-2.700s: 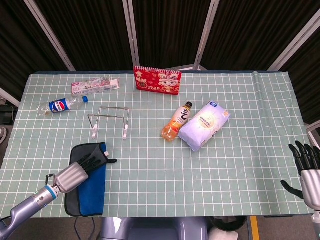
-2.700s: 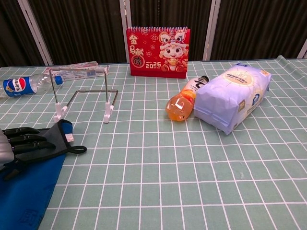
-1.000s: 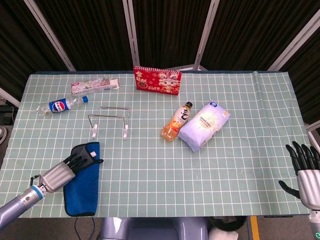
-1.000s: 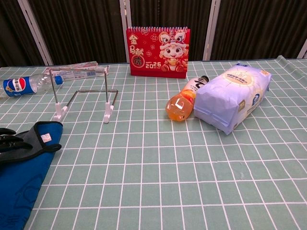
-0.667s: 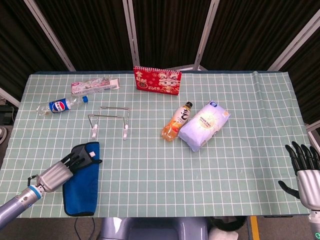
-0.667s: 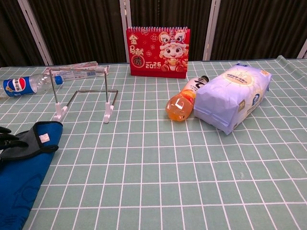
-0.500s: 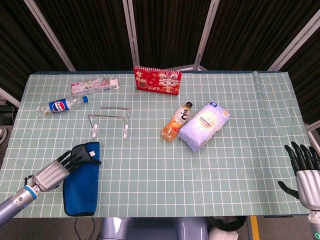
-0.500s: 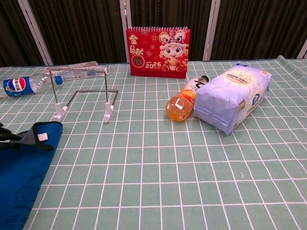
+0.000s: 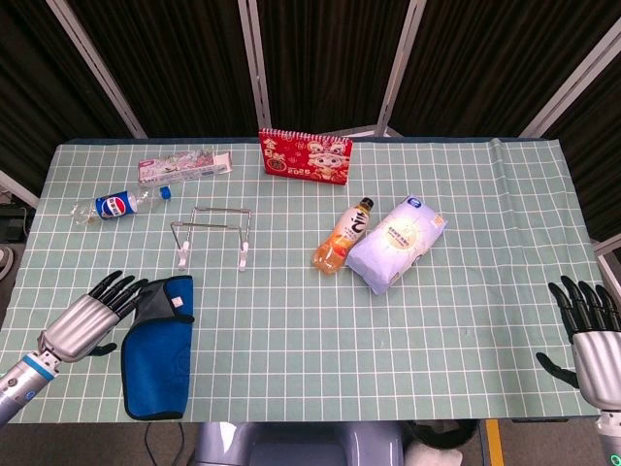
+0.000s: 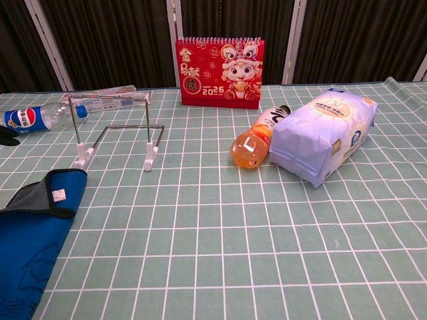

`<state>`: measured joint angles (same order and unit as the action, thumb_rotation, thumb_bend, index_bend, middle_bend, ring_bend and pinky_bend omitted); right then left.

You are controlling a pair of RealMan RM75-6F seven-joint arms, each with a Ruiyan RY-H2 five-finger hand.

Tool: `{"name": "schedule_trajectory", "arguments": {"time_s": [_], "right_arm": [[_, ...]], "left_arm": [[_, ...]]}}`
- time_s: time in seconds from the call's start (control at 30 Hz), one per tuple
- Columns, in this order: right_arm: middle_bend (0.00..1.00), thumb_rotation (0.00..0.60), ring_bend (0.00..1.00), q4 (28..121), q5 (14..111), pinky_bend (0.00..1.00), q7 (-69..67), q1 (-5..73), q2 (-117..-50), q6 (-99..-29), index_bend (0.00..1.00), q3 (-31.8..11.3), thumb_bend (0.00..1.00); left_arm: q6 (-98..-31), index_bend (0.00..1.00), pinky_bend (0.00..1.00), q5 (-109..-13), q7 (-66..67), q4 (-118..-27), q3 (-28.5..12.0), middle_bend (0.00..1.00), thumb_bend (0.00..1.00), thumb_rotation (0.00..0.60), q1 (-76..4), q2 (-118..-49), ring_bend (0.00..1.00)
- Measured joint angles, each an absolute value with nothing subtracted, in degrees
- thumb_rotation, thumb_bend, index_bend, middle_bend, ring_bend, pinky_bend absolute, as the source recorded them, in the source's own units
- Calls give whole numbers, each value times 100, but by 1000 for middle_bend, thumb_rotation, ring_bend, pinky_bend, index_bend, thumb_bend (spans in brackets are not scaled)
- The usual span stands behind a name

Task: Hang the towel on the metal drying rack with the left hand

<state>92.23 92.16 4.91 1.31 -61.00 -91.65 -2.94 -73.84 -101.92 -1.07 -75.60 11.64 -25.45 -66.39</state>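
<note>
The blue towel (image 9: 155,348) lies flat near the table's front left, its grey top corner folded over; the chest view shows the towel (image 10: 30,243) at the lower left. My left hand (image 9: 85,323) hovers just left of it, fingers spread and holding nothing, with the fingertips close to the grey corner. Behind the towel the metal drying rack (image 9: 212,234) stands bare on white feet, and the chest view has the rack (image 10: 113,128) at the left. My right hand (image 9: 590,335) is open, off the table's right front corner.
A Pepsi bottle (image 9: 114,205) and a flat packet (image 9: 184,165) lie at the back left. A red calendar (image 9: 305,155) stands at the back centre. An orange drink bottle (image 9: 343,236) and a pale blue pack (image 9: 396,243) lie right of the rack.
My left hand has let go of the towel and moved left off it, fingers now spread. The towel lies narrower and slightly further left than at first. The right hand barely shifted.
</note>
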Motion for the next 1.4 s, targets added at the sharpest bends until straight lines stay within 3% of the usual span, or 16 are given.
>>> {"name": "schedule_trajectory", "arguments": {"time_s": [0.27,0.6,1.23,1.4], "right_arm": [[0,600,0,9212,9161,0,386,138,-6064,-9138,23,-313,0],[0,600,0,9183,9114,0,314,158,-6043,-9090,23,-327,0],[0,600,0,9150,9005,0,280,189,-6040,-9007,24,-359,0],[0,600,0,9149,8989,0,288,194,-6043,-8985,24,-358,0]], "left_arm": [[-6819,5,0,-9863,203,-8014,879,0,195,600,-2740,-6855,0],[-5853,11,0,-9289,953,-8000,556,0,208,600,-3032,-7728,0],[-5395,19,0,-8478,1522,-7618,173,0,233,600,-3181,-8104,0],[-5360,108,0,-8498,1480,-7567,216,0,339,600,-3201,-8100,0]]}}
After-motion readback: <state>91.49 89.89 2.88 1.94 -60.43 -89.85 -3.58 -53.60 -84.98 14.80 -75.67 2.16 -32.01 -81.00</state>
